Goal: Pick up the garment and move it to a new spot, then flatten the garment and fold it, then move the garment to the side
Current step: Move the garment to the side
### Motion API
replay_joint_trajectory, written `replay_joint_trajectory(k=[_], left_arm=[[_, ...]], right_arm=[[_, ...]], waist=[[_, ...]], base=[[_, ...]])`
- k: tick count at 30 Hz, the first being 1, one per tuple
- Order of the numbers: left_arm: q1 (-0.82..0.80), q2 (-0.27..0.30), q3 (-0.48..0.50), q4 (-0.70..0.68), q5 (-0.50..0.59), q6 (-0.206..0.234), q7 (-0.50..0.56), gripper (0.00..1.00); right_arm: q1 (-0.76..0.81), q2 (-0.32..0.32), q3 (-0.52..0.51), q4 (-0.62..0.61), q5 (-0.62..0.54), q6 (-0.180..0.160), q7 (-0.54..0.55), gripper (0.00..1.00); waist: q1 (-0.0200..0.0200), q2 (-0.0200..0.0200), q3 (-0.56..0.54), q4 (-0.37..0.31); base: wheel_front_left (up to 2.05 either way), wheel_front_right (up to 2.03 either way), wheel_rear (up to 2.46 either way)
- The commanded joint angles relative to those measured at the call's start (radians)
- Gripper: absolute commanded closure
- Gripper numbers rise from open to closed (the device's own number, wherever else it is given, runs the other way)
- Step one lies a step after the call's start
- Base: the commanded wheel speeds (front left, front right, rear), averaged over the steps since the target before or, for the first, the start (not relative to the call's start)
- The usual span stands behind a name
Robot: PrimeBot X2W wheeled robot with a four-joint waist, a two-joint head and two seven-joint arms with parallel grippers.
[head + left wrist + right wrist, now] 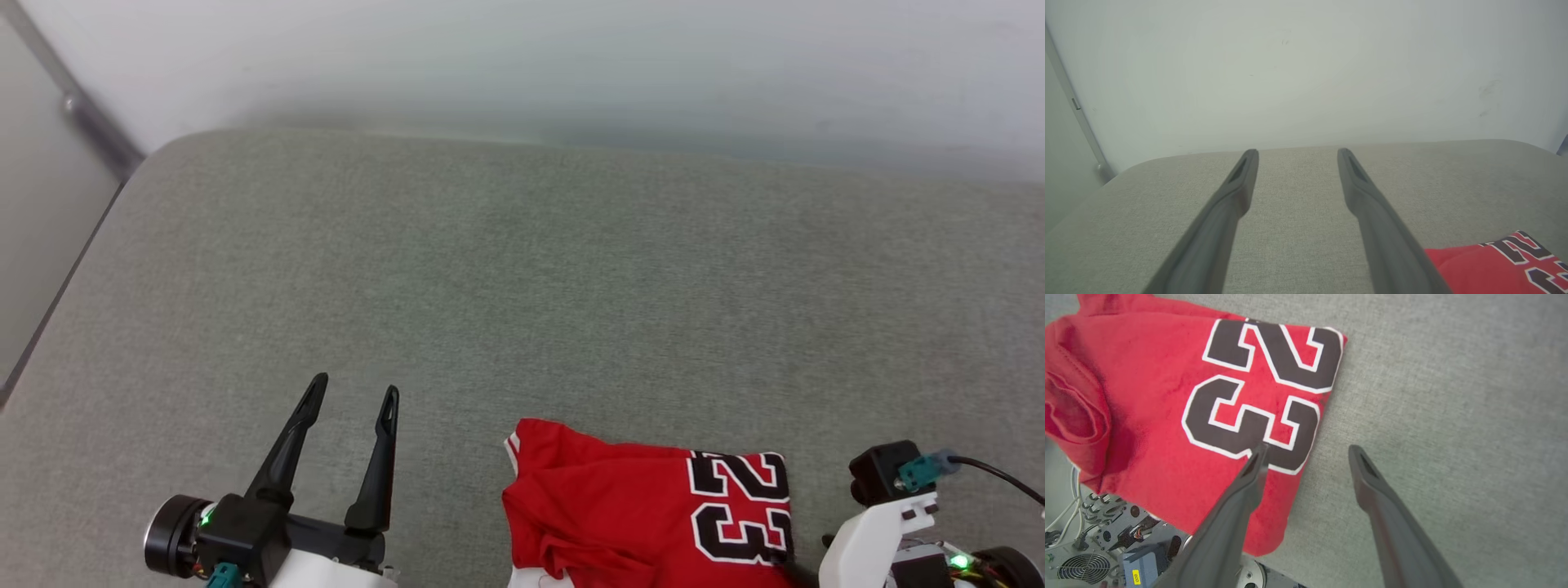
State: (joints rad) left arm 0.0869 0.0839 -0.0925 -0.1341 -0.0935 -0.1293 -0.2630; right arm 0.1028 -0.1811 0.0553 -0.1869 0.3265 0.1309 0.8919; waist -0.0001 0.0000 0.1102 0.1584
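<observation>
Head view is showing the garment (645, 514) lying folded at the near edge of the grey cushion (522, 286), with the left gripper (355, 386) hanging beside it, fingers wide and empty. The right gripper (1308, 451) is standing wide and empty, one finger over the printed number (1265, 388), the other over bare cushion, so a pinch is risking catching only the top layer or dragging the seemingly overhanging cloth off the edge. Its near part is running out of frame, hiding the layers and sleeves.
</observation>
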Motion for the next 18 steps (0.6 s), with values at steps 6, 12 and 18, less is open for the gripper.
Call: replay_joint_trajectory(k=[6,12,18], left_arm=[[-0.031,0.003,-0.012,0.0,-0.006,-0.001,-0.002,0.0],[-0.034,-0.001,-0.022,0.005,-0.001,-0.001,-0.002,0.0],[-0.04,0.002,-0.041,0.021,-0.003,-0.001,-0.002,0.0]], right_arm=[[-0.039,0.036,0.003,0.057,-0.034,0.0,0.078,0.0],[-0.061,0.059,0.027,0.139,-0.047,0.0,0.096,0.0],[-0.067,0.05,0.1,0.223,-0.053,0.001,0.089,1.0]], waist=[[0.0001,0.0,0.046,0.056],[0.0001,0.0,0.067,0.088],[0.0001,0.0,0.069,0.1]], base=[[0.0,0.0,0.0],[0.0,0.0,0.0],[0.0,0.0,0.0]])
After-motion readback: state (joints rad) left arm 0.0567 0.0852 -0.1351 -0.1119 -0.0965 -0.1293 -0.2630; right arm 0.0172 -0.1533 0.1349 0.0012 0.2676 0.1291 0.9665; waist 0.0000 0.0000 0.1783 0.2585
